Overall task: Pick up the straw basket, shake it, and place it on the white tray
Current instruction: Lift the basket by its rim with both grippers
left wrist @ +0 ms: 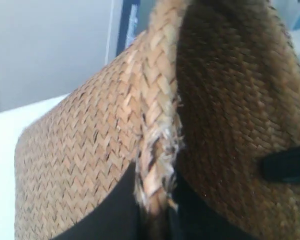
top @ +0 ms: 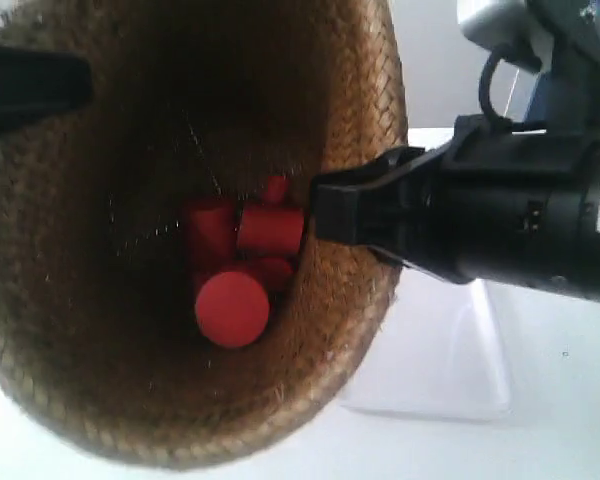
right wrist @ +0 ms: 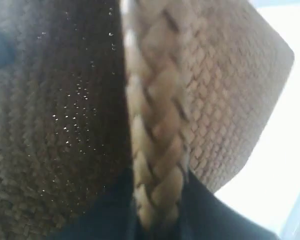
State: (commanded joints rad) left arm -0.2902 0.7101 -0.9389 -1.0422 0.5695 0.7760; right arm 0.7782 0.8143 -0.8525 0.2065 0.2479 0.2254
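The straw basket [top: 100,350] fills the exterior view, held up close to the camera and tilted, its dark inside facing me. Several red cylinders [top: 242,265] lie in its bottom. The arm at the exterior view's right has its gripper [top: 325,210] clamped on the braided rim; the other arm's gripper [top: 75,80] holds the opposite rim. In the left wrist view my left gripper [left wrist: 155,210] is shut on the frayed braided rim [left wrist: 157,125]. In the right wrist view my right gripper [right wrist: 157,210] is shut on the rim [right wrist: 157,125]. The white tray [top: 450,350] lies below, partly hidden by the basket.
A white table surface [top: 570,400] lies beneath the basket. A pale wall [left wrist: 50,50] and a blue upright post [left wrist: 126,27] stand behind in the left wrist view.
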